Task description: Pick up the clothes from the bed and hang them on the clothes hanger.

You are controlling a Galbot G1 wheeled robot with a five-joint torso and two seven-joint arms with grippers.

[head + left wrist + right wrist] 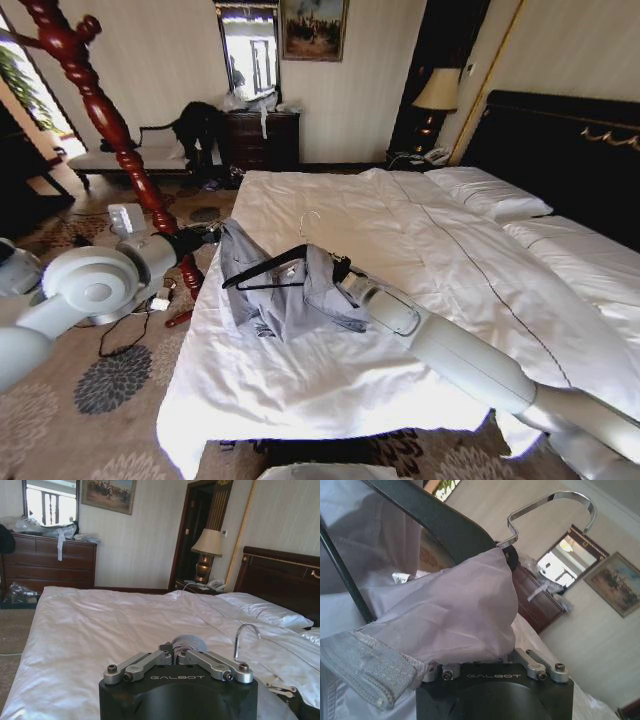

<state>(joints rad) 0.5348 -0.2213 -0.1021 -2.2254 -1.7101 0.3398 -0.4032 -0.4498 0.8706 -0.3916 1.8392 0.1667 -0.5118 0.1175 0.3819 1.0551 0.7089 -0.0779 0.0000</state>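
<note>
Grey-blue shirt (285,290) held up crumpled above the white bed (330,385), near the edge closest to the red wooden coat stand (100,115). Black hanger (262,272) resting tilted across the shirt, partly wrapped in its fabric, silver hook (306,222) pointing up toward the far side of the bed. Right gripper (340,270) at the shirt, at the end of the right arm reaching in over the bed; jaws pinching the shirt. Right wrist view: shirt fabric (455,615) draped over the gripper body, a cuff or hem (370,667) hanging beside it, hanger bar (435,522) and hook (555,505) just above. Left gripper (208,236) at the bed's edge, touching or just beside the shirt's near corner. Left wrist view: finger linkages (177,665) drawn together, fingertips themselves not visible, hook (245,637) rising just beyond. Dresser (262,138), lamp (437,95) and black headboard (560,145) behind.
</note>
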